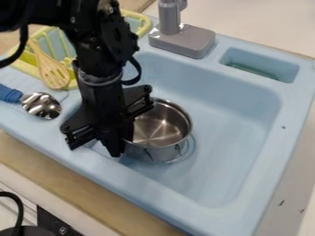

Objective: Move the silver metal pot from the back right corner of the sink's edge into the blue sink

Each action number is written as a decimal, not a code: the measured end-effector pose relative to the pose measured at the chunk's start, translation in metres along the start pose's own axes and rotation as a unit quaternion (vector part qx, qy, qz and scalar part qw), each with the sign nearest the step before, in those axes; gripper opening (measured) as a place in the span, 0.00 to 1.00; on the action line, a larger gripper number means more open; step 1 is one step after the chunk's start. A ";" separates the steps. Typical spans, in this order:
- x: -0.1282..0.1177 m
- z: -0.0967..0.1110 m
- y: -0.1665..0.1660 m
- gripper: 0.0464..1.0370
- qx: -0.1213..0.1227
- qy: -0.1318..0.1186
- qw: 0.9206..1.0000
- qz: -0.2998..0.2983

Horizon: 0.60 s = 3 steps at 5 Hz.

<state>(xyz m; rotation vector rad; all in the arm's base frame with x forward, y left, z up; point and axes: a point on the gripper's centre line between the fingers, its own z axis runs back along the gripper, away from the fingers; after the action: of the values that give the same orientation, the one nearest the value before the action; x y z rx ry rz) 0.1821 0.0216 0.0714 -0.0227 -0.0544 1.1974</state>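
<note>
Blue sink [237, 124]: we are seeing 1 metal pot [162, 128] sitting inside, immediately right of the black claw [120, 146] in view, left wall nearest; spread or pinching, we are finding we cannot tell.

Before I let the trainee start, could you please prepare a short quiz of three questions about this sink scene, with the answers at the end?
1. Which thing is nearest to the gripper?
a) the grey faucet
b) the metal pot
c) a yellow plate
2. True or false: the pot is in the basin of the light blue sink.
3. Fill in the blank: the slotted wooden spatula rests at the yellow-green rack, and the metal utensil near it has a ____ handle.

Key: 1. b; 2. true; 3. blue
</note>
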 end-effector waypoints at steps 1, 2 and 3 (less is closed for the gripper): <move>-0.002 0.005 -0.002 0.44 -0.014 0.003 1.000 -0.007; -0.002 0.014 -0.009 0.74 -0.012 0.007 1.000 0.000; -0.002 0.028 -0.015 0.95 0.000 0.002 1.000 0.010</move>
<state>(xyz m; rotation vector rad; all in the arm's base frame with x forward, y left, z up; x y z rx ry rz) 0.1940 0.0141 0.1004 -0.0268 -0.0506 1.2179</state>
